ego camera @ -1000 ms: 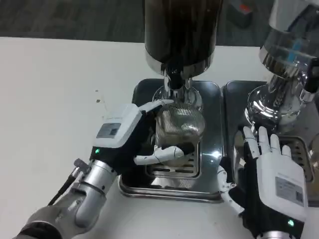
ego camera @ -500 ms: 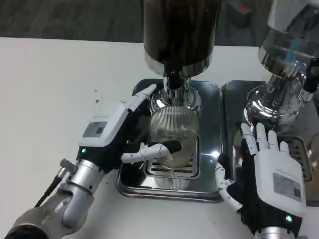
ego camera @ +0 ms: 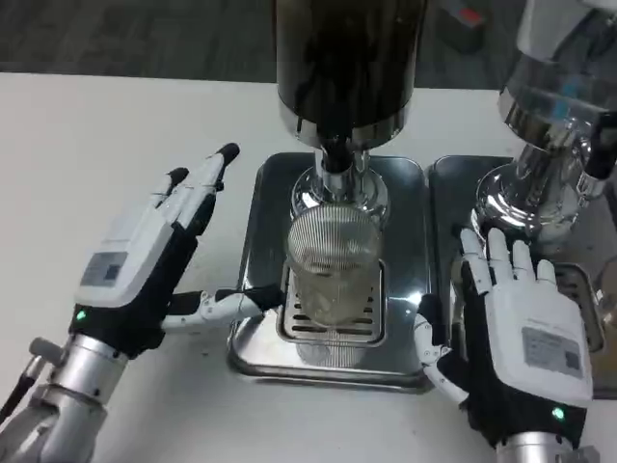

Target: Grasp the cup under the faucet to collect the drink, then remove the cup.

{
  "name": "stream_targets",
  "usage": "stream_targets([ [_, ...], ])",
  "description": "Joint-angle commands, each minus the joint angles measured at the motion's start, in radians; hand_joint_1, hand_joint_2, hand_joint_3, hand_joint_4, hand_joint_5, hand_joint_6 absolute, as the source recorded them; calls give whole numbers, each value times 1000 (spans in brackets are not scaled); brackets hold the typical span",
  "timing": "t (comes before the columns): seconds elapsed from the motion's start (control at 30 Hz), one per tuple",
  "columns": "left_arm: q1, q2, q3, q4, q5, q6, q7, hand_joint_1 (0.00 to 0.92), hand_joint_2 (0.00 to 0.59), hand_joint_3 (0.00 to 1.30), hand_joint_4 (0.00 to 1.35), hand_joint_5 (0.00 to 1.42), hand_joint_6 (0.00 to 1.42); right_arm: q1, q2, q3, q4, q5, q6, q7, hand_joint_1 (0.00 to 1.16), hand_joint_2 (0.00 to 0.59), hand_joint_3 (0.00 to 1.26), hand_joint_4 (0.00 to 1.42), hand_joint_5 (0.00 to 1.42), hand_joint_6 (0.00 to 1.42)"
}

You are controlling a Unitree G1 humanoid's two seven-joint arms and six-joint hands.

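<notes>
Cup point(ego camera: 333, 265) sits on the drip tray point(ego camera: 253, 251) under the faucet point(ego camera: 335, 159), untouched!
Left hand point(ego camera: 145, 265) spread, empty beside it; right hand point(ego camera: 516, 338) flat, empty. Wrap the ribbed wall squarely, lift level.

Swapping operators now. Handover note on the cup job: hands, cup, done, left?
Left robot hand: open, fingers spread, beside the drip tray; it holds nothing.
Right robot hand: open, flat, palm down, over the front of the right tray.
Cup: clear ribbed glass, upright on the tray grate under the faucet of the dark dispenser. Neither hand touches it.
Done: cup sits under the faucet. Whether drink is flowing or collected, I cannot tell.
Left: collect the drink if needed, grasp the cup and take it out.
</notes>
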Motion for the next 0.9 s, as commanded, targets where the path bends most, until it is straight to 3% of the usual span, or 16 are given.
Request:
stream_targets([
  [0.03,65,36,66,-143,-55,-19,-57,0,0,0,0,127,27,-4,-10,12,4,-16,4,16,356,522,65,0,0,0],
  [0.3,92,56,153,-330,-291,-144,-308,0,18,0,0,14,0,-5,-25,24,5,-43,14,28,352,521,43,0,0,0],
  [0.5,45,53,167,-364,-394,-226,-495,0,40,0,0,0,0,0,-28,24,4,-49,15,16,339,529,25,0,0,0],
  [0.77,-22,6,169,-337,-428,-268,-654,0,50,0,0,0,0,5,-20,25,3,-52,24,6,332,529,25,0,0,0],
  [0.9,-72,-37,164,-299,-425,-272,-699,0,52,0,0,0,0,10,-15,29,-4,-63,30,-2,330,529,25,0,0,0],
])
